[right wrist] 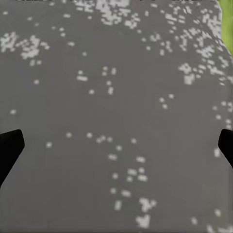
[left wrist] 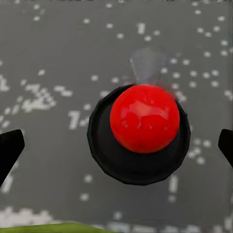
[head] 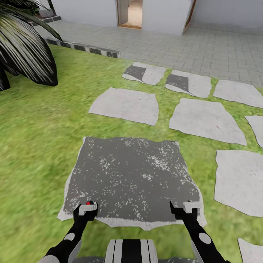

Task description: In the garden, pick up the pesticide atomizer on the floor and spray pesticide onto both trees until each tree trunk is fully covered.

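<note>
Both arms are seen at the lower edge of the head view, extended forward over a large dark grey paving slab point(head: 131, 179) speckled with white. The slab is set in the green grass lawn point(head: 40, 138) of the garden, which occupies most of the left side of that view. Paler stepping stones point(head: 126, 106) are laid beyond and to the right of the dark slab, with grass strips between them. Further back, a light tiled patio point(head: 204, 47) is bounded by a striped curb point(head: 87, 49), and a white wall with a doorway point(head: 129, 14) is seen at the far edge. A dark, long-leaved plant point(head: 25, 47) stands at the far left.

The left tool point(head: 87, 209) is positioned over the near left part of the dark slab. The pesticide atomizer point(left wrist: 138, 133) is located between its fingers point(left wrist: 9, 148): a black round body with a bright red ball on top, shown in the left wrist view against the speckled slab. In the head view only a red dot is discernible at the tool tip. The finger tips are seen well apart from the atomizer at both frame edges; the atomizer is not gripped.

The right tool point(head: 184, 210) is held over the near right part of the same slab, with its fingers point(right wrist: 10, 150) spread wide and nothing between them.
</note>
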